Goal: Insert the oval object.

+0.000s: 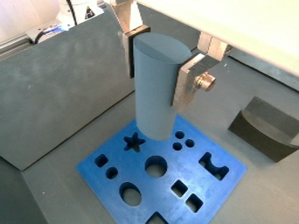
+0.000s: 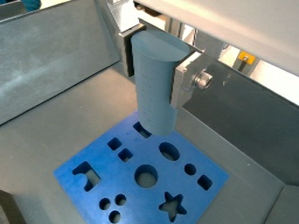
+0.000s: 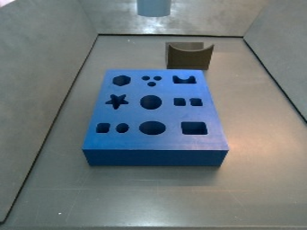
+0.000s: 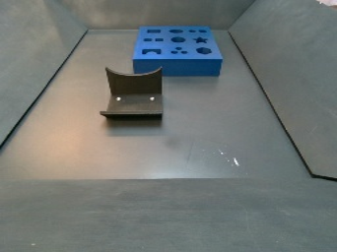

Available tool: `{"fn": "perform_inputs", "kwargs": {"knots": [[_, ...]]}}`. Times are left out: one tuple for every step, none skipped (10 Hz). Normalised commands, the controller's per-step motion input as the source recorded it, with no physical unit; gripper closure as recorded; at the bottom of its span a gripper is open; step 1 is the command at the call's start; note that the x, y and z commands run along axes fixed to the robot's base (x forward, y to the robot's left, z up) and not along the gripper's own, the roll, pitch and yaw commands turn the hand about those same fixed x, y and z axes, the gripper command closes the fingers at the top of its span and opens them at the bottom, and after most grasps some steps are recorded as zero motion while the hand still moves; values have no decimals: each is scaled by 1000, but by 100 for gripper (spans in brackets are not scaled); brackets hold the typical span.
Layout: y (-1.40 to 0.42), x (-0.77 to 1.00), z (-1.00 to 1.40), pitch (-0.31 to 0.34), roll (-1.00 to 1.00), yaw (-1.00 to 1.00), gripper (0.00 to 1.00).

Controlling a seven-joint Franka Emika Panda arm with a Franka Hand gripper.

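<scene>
My gripper (image 1: 156, 68) is shut on the oval object (image 1: 155, 87), a tall pale grey-blue peg held upright near its top between the silver fingers (image 1: 187, 80). Both wrist views show this; the peg (image 2: 155, 87) hangs well above the floor, over the edge of the big blue block (image 1: 198, 182) (image 2: 117, 179). In a side view only the peg's lower end (image 3: 151, 7) shows, high above the area behind the blue block (image 3: 156, 154). The block's oval hole (image 3: 153, 128) is open. In a side view the gripper is out of frame and the block (image 4: 178, 67) sits at the far end.
A dark brown-grey block with a curved notch (image 3: 188, 56) stands behind the blue block; it also shows in a wrist view (image 1: 267, 129) and in a side view (image 4: 133, 94). Grey walls enclose the floor (image 4: 198, 148).
</scene>
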Motion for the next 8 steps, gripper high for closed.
{"fn": "perform_inputs", "kwargs": {"knots": [[-206, 337, -503, 43, 0, -23, 100], [-549, 286, -1000, -56, 66, 0, 100], [-540, 343, -1000, -27, 94, -31, 100], [-517, 311, -797, 0, 294, -37, 100], [-526, 254, -677, 0, 359, -6, 100], [-689, 137, -854, 0, 286, -60, 100], [-734, 0, -991, -13, 220, -94, 100], [-497, -86, -940, -13, 226, -91, 100]]}}
